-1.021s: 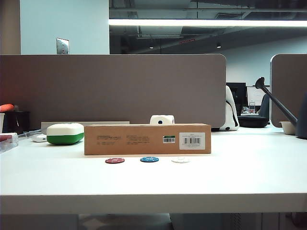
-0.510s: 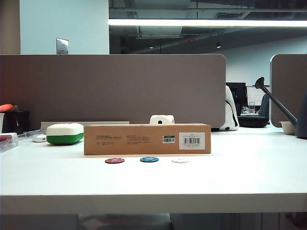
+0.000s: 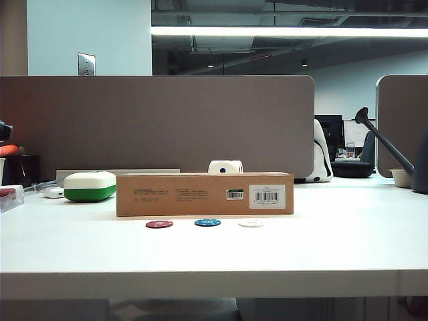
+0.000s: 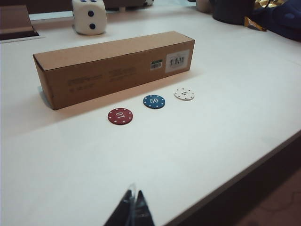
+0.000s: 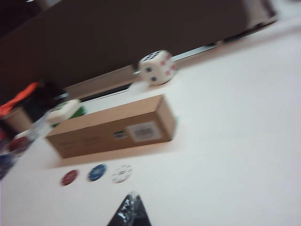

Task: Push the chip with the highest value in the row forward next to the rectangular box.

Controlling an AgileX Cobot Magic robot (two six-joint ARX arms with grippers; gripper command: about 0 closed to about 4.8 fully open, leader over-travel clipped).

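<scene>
We see the left gripper point(image 4: 133, 212) and right gripper point(image 5: 130, 212) both closed and empty, raised well short of the box point(image 4: 115, 65). The blue chip point(image 4: 154, 101) lies just before the box, between the red chip point(image 4: 120, 116) and white chip point(image 4: 184, 94).

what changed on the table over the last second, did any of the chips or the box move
Almost nothing changed. A dark shape has come into the exterior view's far left edge. The round blue poker chip lies between the red chip and white chip, apart from the long brown cardboard box, as before. The left gripper and right gripper, both shut, touch nothing.
</scene>
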